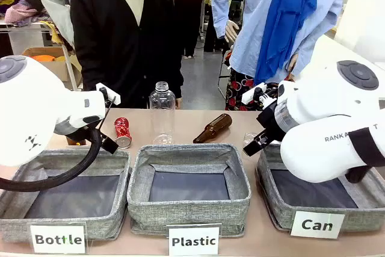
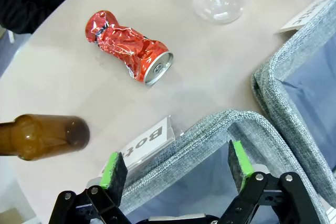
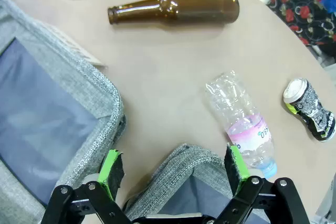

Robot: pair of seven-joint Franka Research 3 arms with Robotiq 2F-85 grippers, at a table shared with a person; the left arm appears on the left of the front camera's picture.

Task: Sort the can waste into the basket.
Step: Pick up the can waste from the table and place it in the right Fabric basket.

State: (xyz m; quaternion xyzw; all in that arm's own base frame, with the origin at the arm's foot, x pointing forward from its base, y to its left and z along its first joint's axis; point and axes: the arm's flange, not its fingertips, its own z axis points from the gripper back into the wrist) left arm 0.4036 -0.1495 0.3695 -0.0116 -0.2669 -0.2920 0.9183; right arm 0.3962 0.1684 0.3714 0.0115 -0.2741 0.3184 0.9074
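A crushed red can (image 2: pixel 128 47) lies on its side on the table, beyond the bin labelled "Bottle" (image 2: pixel 220 129); in the front view the red can (image 1: pixel 123 132) lies at the left. My left gripper (image 2: pixel 176 169) hangs open over that bin's far corner, well short of the can. The small black can with silver print (image 3: pixel 310 109) lies on the table at the far right of the right wrist view. Over the far rim of the grey "Can" basket (image 3: pixel 184 156) my right gripper (image 3: pixel 176 171) stands open and holds nothing. The "Can" basket (image 1: pixel 274 203) stands front right.
A brown glass bottle (image 3: pixel 176 7) and a crushed clear plastic bottle (image 3: pixel 241 121) lie near the right gripper. Another brown bottle (image 2: pixel 42 137) lies left of the left gripper. An upright clear bottle (image 1: pixel 162 112) stands behind the "Plastic" bin (image 1: pixel 189 206). A person stands across the table.
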